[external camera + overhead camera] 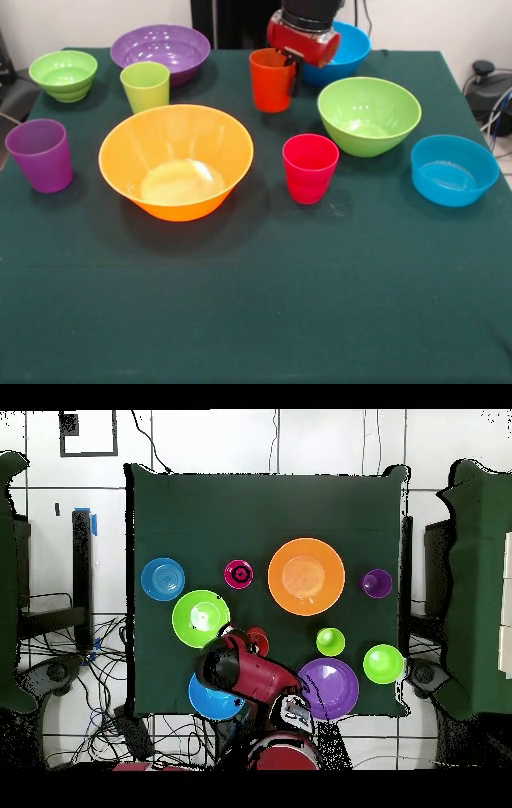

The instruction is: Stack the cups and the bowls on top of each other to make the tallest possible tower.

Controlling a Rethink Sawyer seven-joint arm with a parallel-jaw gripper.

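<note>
- The red and black arm comes down from the top of the front view, a bit right of the middle.
- Its gripper is at the rim of the orange cup. One dark finger hangs on the cup's right side. I cannot tell if the gripper is wide or tight on the cup.
- The orange cup stands up straight near the top middle, just left of the arm's red head.
- Behind the arm is a blue bowl, partly hidden.
- The medium lime green bowl sits right of the orange cup.
- The red-pink cup stands in the middle, right of the big orange-yellow bowl.
- Another blue bowl is at the right edge.
- The purple bowl, lime green cup and small ribbed lime green bowl are at the upper left.
- The purple cup stands at the left edge.
- Nothing is stacked yet on the green table.
- From above, the arm covers part of the orange cup.
</note>
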